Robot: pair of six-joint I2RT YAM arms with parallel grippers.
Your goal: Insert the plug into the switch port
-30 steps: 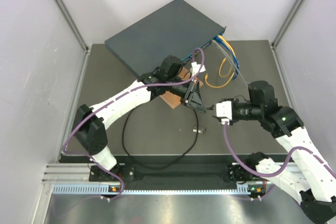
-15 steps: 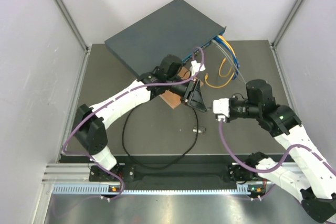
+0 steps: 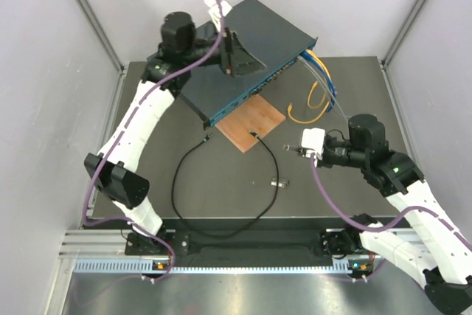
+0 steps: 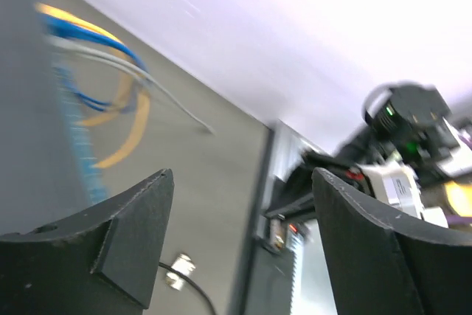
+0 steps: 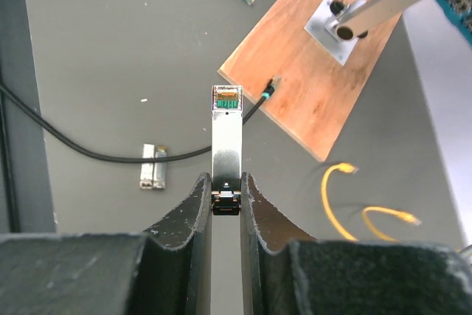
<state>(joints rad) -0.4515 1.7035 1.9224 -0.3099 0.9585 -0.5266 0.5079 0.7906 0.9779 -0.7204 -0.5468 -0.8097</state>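
Teal marks the front face of the switch [image 3: 273, 38] in the top view. The switch port [image 3: 247, 99] is one of the small dark sockets in the row along that face, which looks toward the brown board [image 3: 258, 117]. The plug [image 3: 254, 135] is held in the right gripper. It is a silver module, clear of the tip of the black cable [image 3: 173, 186], which loops toward the arm bases. The cable's other end [image 3: 209, 139] rests on the table [image 3: 147, 130] near the switch's left corner. The left gripper [image 3: 237, 55] hangs over the top of the switch. The right gripper [image 3: 301, 151] sits right of the board, holding the plug.

From the left wrist, the fingers [image 4: 110, 241] stand wide apart with nothing between them, and the switch's blurred edge runs down the left.

From the right wrist, the jaws are clamped on a silver module [image 5: 227, 130]. Its tip points at the board, and the black cable's end lies just beyond it. A loose stick [image 5: 153, 175] lies on the table.

The right gripper holds the plug, so the pickup looks already done. The next move probably calls for the right gripper to carry the plug to the switch and square it to a free socket.
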